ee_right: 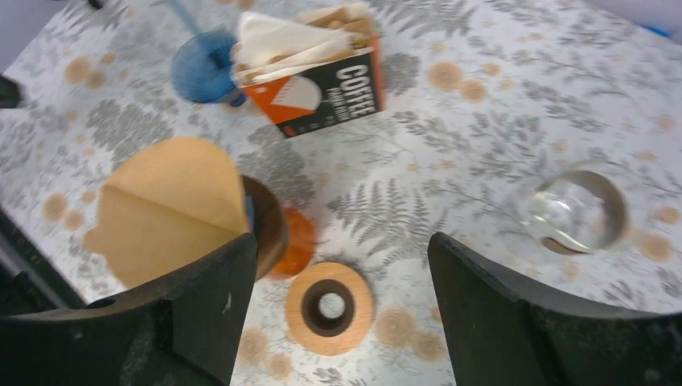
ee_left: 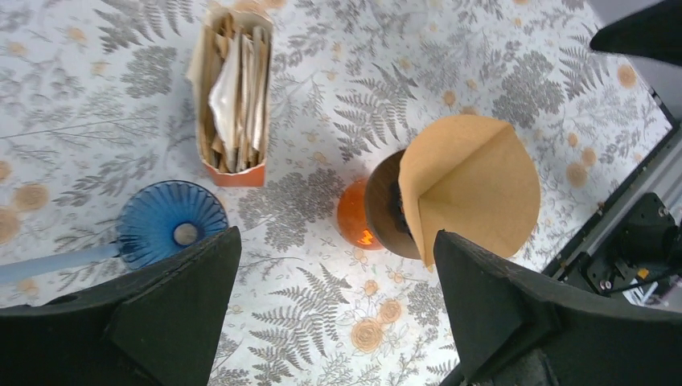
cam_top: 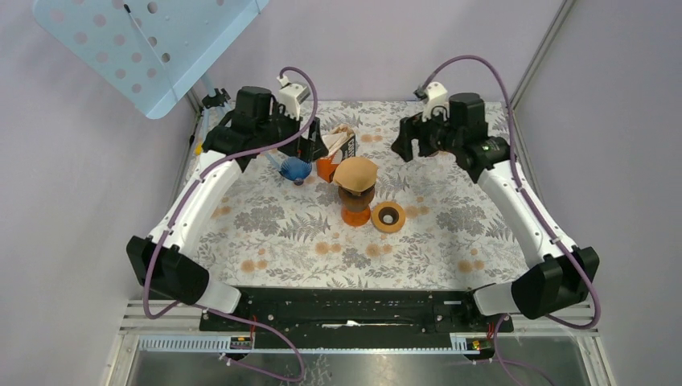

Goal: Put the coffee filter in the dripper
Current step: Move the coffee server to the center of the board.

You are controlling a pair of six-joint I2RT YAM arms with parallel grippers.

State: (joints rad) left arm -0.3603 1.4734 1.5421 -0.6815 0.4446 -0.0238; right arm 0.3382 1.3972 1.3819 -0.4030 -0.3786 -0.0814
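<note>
A brown paper coffee filter [cam_top: 355, 172] sits opened and tilted on the dark dripper [cam_top: 356, 197], which stands on an orange glass server [cam_top: 355, 215] mid-table. The left wrist view shows the filter [ee_left: 470, 185] hanging over the dripper's rim [ee_left: 382, 205]. In the right wrist view the filter [ee_right: 165, 205] covers most of the dripper [ee_right: 269, 225]. My left gripper [cam_top: 314, 145] [ee_left: 336, 265] hovers open behind and left of it, holding nothing. My right gripper [cam_top: 408, 149] [ee_right: 342, 249] hovers open behind and right, also holding nothing.
An orange box of filters [cam_top: 338, 153] [ee_left: 233, 96] [ee_right: 322, 88] and a blue dripper [cam_top: 296, 169] [ee_left: 171, 221] stand behind the server. A wooden ring [cam_top: 388, 217] [ee_right: 330, 305] lies to its right. A clear glass [ee_right: 575, 209] stands further back right. A perforated blue panel [cam_top: 153, 40] hangs upper left.
</note>
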